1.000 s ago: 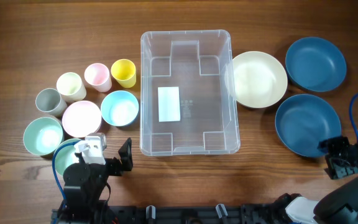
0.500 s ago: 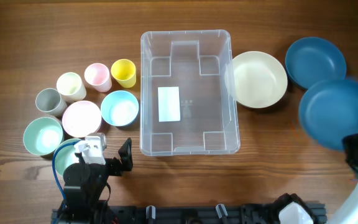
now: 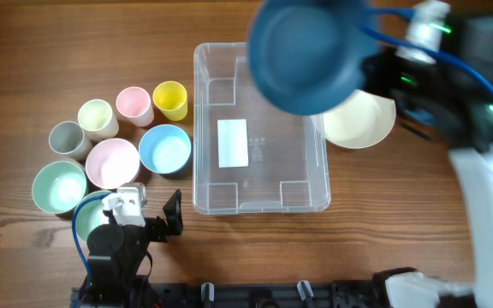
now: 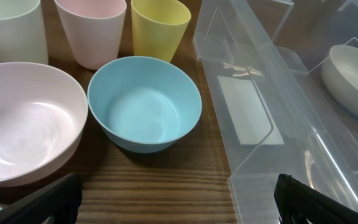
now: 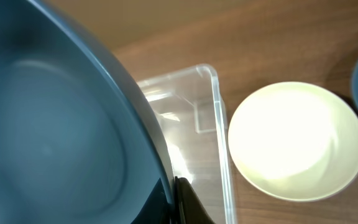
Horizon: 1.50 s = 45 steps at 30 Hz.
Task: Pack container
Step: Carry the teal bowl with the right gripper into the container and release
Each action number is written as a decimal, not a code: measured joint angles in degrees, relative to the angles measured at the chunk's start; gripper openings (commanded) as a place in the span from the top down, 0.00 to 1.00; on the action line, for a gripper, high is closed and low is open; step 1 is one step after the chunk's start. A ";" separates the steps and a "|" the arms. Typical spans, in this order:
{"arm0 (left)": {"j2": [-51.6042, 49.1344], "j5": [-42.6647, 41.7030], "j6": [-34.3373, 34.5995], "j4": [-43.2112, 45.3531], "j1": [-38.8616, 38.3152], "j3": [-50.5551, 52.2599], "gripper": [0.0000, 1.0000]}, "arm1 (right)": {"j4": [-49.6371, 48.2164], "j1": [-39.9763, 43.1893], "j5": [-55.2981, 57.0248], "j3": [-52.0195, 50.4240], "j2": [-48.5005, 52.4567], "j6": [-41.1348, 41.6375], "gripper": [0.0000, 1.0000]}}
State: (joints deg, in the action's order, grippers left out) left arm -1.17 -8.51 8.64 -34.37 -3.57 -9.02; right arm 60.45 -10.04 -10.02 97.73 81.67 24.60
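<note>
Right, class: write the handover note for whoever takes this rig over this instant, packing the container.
Left claw: open, empty, at the near edge of the table.
Right claw: shut on a dark blue bowl, held in the air over the container.
Done: nothing is in the container yet.
Left to do: lower this bowl in, then pack the other dark blue bowl and the cream bowl on its right and the cups and small bowls on its left.
</note>
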 measured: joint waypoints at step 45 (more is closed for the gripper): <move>0.00 0.00 0.00 0.00 0.00 0.00 0.00 | 3.67 27.12 11.65 6.97 8.41 3.06 0.39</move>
State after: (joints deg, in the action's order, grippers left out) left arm -1.17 -8.51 8.64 -34.37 -3.57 -9.02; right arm 64.12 17.08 1.63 104.71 90.08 27.66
